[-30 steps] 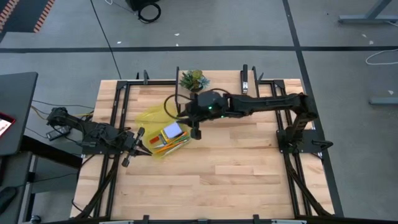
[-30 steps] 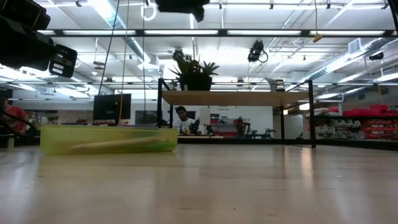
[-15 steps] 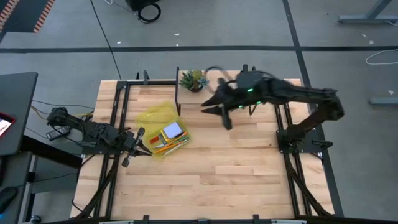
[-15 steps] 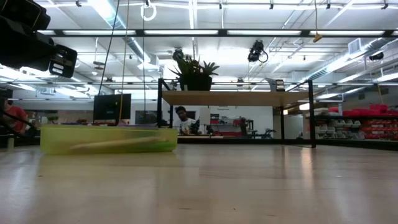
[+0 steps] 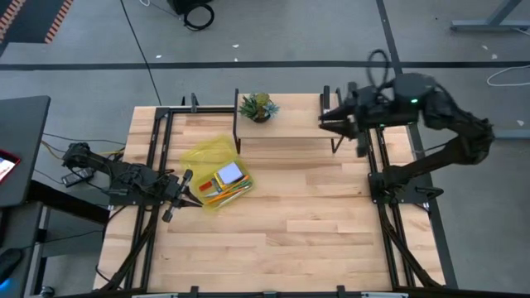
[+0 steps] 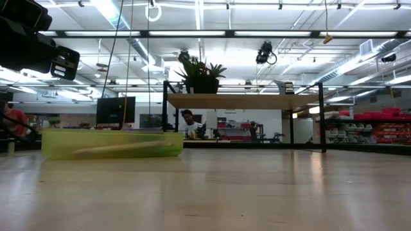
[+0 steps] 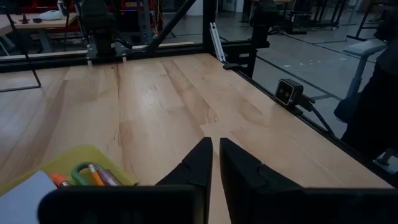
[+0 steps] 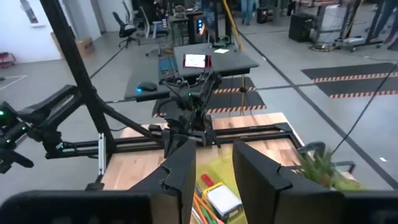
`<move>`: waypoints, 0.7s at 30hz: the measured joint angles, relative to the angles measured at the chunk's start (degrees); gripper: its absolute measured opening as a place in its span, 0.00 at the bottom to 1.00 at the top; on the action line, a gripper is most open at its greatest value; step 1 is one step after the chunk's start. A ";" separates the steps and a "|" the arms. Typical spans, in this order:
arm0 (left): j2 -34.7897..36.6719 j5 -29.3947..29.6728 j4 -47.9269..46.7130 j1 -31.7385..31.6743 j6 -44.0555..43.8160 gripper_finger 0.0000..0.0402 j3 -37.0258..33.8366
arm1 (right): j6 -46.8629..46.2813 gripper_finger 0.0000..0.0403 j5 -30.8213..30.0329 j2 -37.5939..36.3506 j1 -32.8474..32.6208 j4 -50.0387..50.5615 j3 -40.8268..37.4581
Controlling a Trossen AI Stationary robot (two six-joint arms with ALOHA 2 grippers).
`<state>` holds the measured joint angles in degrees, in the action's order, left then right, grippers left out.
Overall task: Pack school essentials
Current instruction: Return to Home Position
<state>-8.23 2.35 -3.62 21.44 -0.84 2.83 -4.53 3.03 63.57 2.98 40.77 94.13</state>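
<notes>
A yellow-green box [image 5: 203, 157] lies open on the table's left half, its lid spread toward the far side. In it lie a pale blue notepad [image 5: 229, 174], orange pencils [image 5: 225, 191] and a small red eraser [image 5: 205, 187]. The left wrist view also shows the green scissors handle [image 7: 81, 173]. My left gripper [image 5: 192, 197] is shut and empty just left of the box, low over the table. My right gripper [image 5: 327, 122] is open and empty, high over the far right of the table; in its wrist view [image 8: 214, 165] the box lies far below it.
A small potted plant [image 5: 257, 106] stands at the far edge on a raised ledge, and it also shows in the low view [image 6: 202, 74]. Black frame rails [image 5: 374, 165] run along the table's left and right sides. Bare wood [image 5: 290, 223] fills the near half.
My right gripper has gone from high up near the box toward the table's far right corner, rising well clear of it. The box and its contents have stayed in place.
</notes>
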 joint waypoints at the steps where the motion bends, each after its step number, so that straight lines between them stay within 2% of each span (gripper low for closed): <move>1: 0.00 0.00 -0.01 0.01 0.02 0.10 0.00 | -0.07 0.28 -0.02 -1.04 0.00 0.52 0.00; 10: 0.00 0.00 -0.01 0.00 0.02 0.08 0.00 | 0.08 0.28 -0.06 -10.00 0.00 0.81 -0.60; 15: -0.02 0.00 0.00 -0.01 0.00 0.07 0.00 | -0.12 0.28 -2.97 -15.83 0.00 0.79 -4.03; 21: -0.01 0.00 -0.01 0.01 0.02 0.10 0.00 | -2.44 0.28 -3.45 -22.33 0.00 -2.44 -10.53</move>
<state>-8.24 2.35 -3.63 21.45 -0.82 2.83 -6.97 -0.43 41.24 2.98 38.33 83.59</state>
